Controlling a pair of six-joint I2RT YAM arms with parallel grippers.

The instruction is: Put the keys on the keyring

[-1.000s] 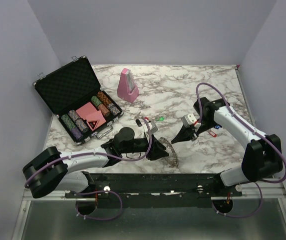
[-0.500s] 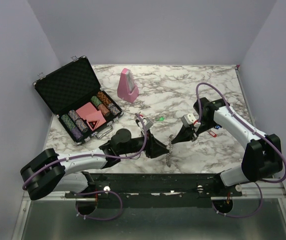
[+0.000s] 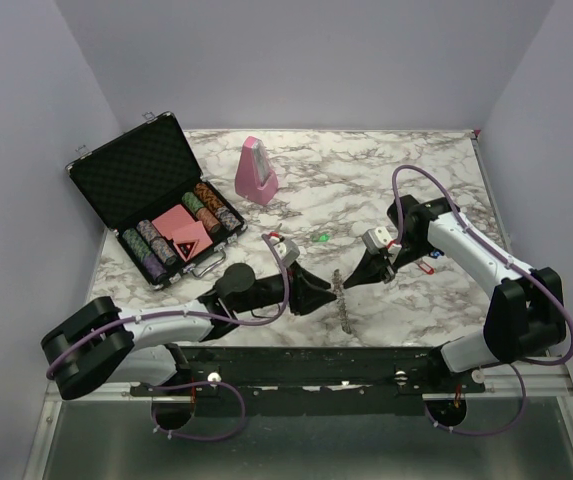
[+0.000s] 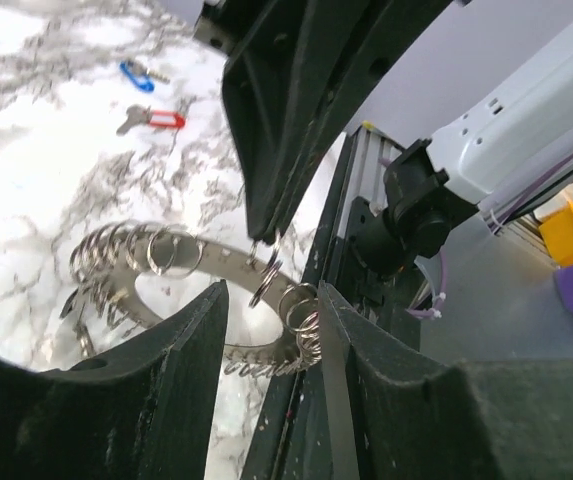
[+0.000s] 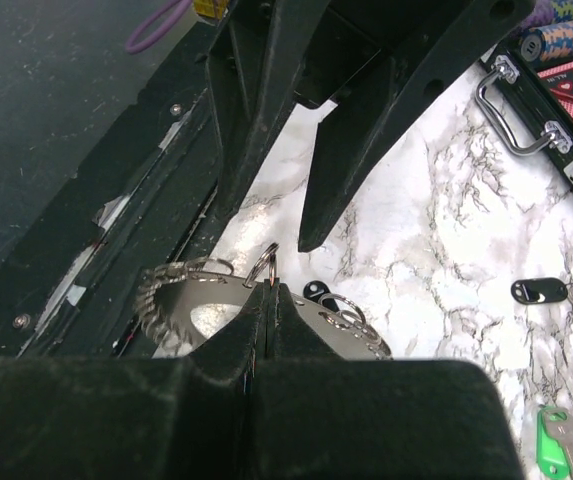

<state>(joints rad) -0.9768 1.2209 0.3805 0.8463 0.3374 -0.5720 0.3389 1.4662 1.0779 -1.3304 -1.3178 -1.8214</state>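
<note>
The left gripper's half-spread fingers are empty; the right gripper holds the keyring tilted up on edge close to the near edge of the tabletop (image 3: 366,180), about midway along it. From above, the keyring reads as a thin line. Whether its lower end touches the marble cannot be told. The right gripper (image 5: 269,292) reaches in from the opposite side with its fingers pressed tight together, and their tips pinch one loop (image 5: 263,264) of the many small wire loops strung along the keyring's rim. The two grippers meet nose to nose over it. The keys lie loose on the tabletop, apart from the keyring. The blue key (image 4: 136,75) and the red key (image 4: 156,120) sit side by side toward the right edge, by the right arm. The black key (image 5: 541,292) and the green key (image 5: 551,435) sit nearer the middle. The open case (image 3: 156,205) stands at the left edge, and the metronome (image 3: 255,172) is toward the far edge. A second ago the keyring lay flatter, showing its broad curve as it hung from the right tips. Since then the left gripper has swung slightly away from the near edge and the keyring has turned on edge, still held by the right gripper, which has barely shifted and has kept its fingers closed.
</note>
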